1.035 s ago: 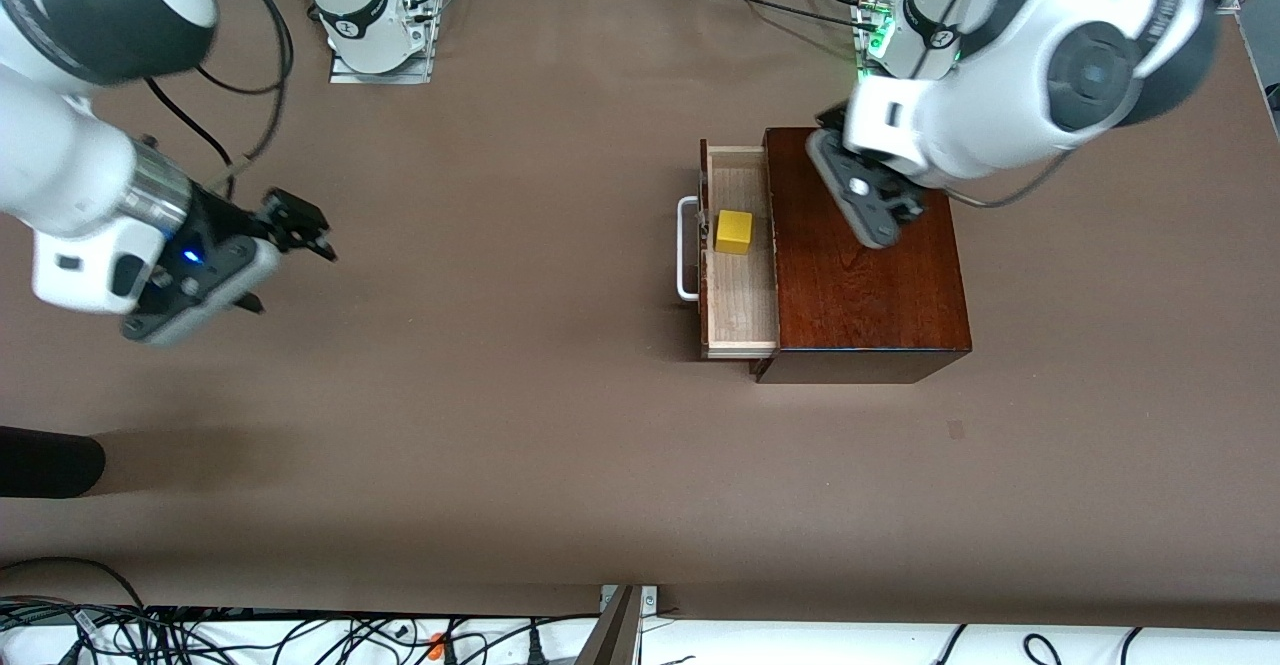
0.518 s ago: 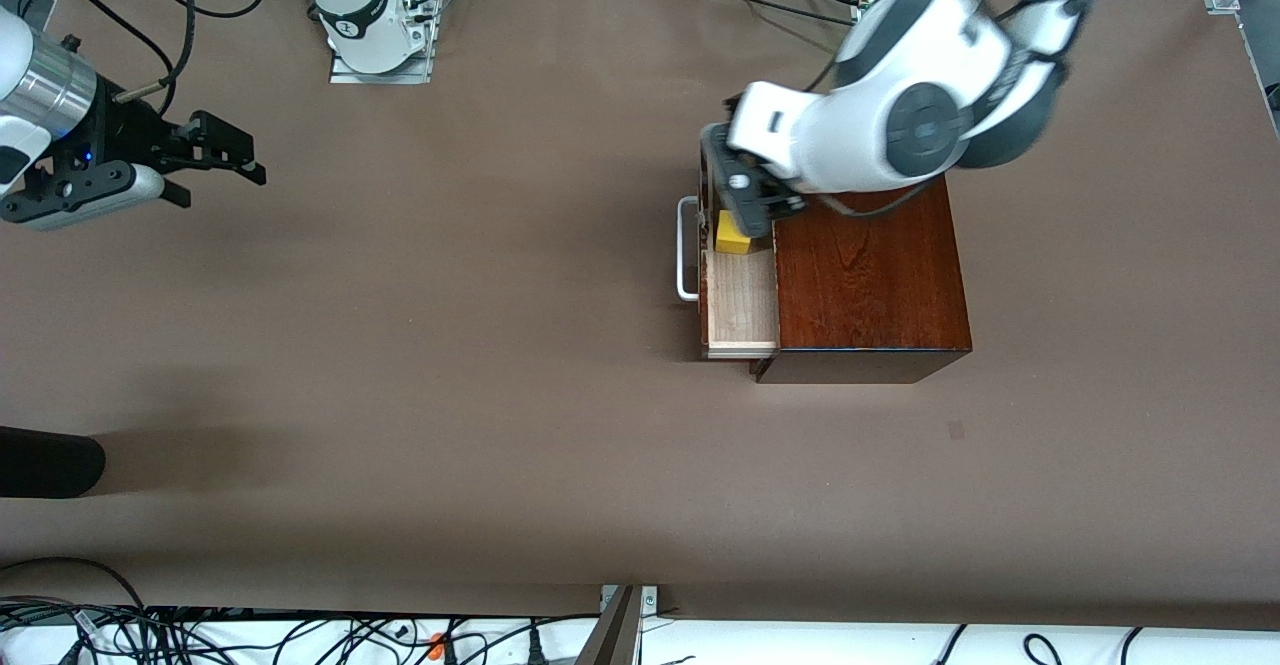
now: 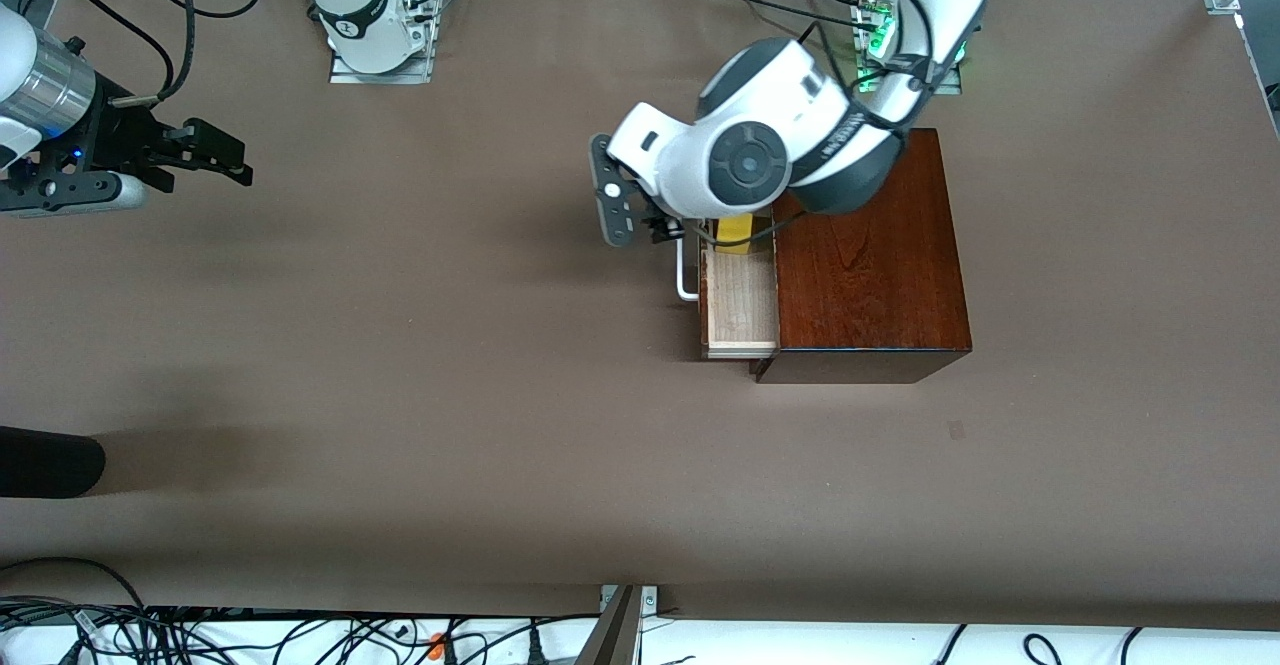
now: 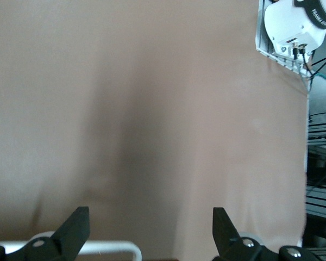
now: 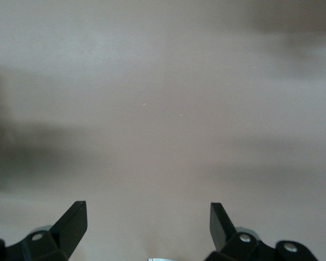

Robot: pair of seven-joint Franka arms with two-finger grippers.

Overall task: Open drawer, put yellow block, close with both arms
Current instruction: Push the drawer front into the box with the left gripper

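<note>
Yellow block point(image 3: 733, 232) sits in the open drawer point(image 3: 740, 305)

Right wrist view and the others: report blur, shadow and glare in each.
Right wrist view: table smeared in soft streaks, right gripper sharp, open. Left wrist view: broad soft shadow down the table, white handle at the edge, left gripper open. Front view: crisp, glossy sheen on the wooden box.

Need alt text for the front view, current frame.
The left gripper, jaws open, sits at the white handle of the open drawer, which holds the yellow block and slides in a dark wooden box on a brown table. The right gripper, jaws open, waits over the table's right-arm end.
</note>
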